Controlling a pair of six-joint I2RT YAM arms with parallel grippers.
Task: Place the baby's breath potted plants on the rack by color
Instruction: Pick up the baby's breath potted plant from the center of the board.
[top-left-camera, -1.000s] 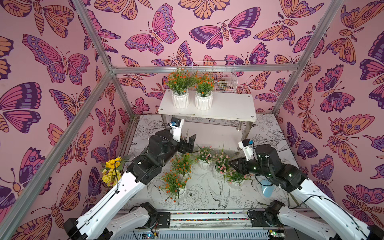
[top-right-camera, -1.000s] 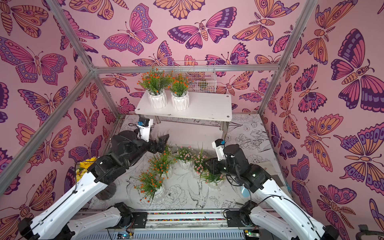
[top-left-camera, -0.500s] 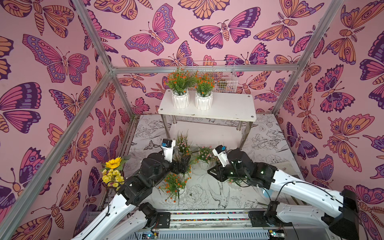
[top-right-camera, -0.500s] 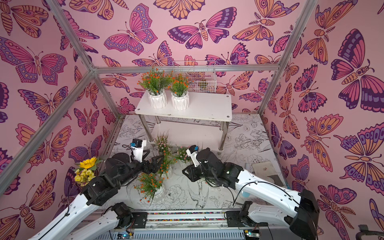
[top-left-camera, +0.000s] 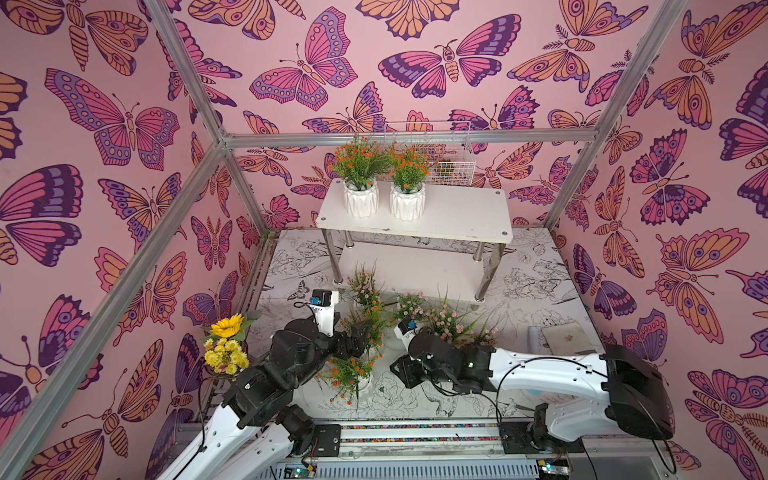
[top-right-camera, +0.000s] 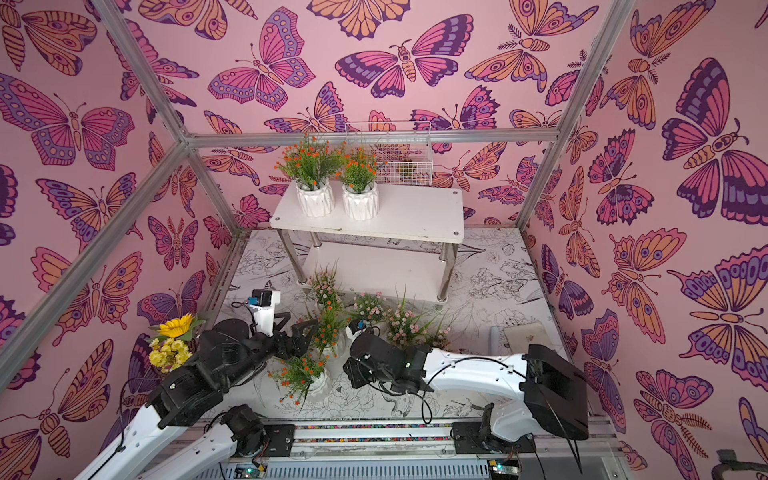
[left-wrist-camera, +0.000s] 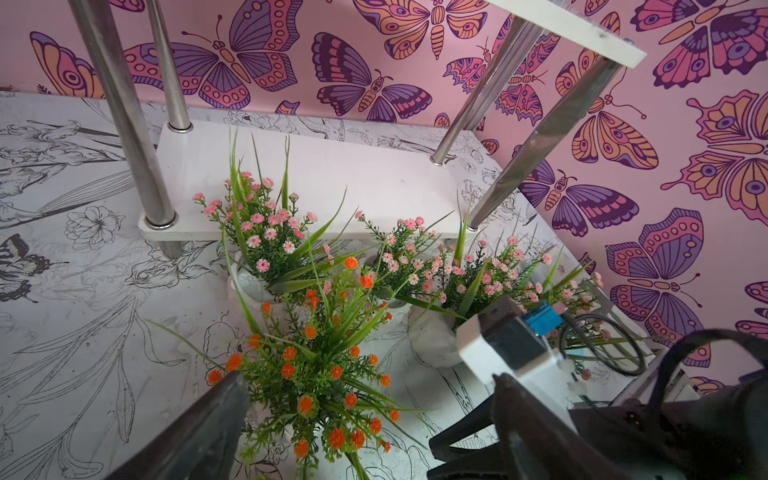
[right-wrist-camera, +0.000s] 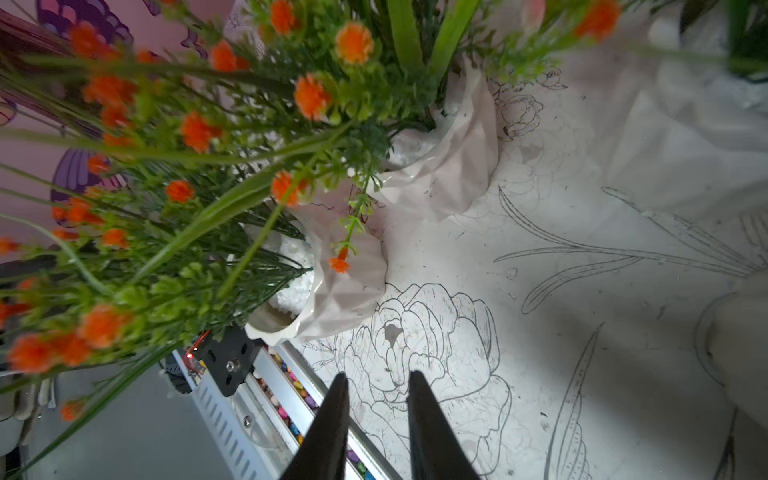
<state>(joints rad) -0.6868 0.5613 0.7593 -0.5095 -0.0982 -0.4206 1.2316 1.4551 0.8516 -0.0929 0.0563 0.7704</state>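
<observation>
Eight baby's breath potted plants, small green sprigs in white ribbed ceramic pots, are in your workspace. Nearest you, one orange-flowered plant (top-left-camera: 351, 376) stands on the flower-sketched white tabletop (top-left-camera: 519, 291), with a second orange plant (top-left-camera: 368, 320) just behind it. Four pink-flowered plants (top-left-camera: 409, 305) cluster beyond, in front of the rack. Farther back, that white two-tier rack (top-left-camera: 457, 212) with shiny metal tube legs carries two more orange plants (top-left-camera: 360, 199) side by side at the left end of its top board.

Your left gripper (left-wrist-camera: 368, 376) reaches in low, jaws spread wide either side of the second orange plant's foliage. Your right gripper (right-wrist-camera: 378, 376) points at bare tabletop beside the nearest pot; its fingers stand a slim gap apart and hold nothing.
</observation>
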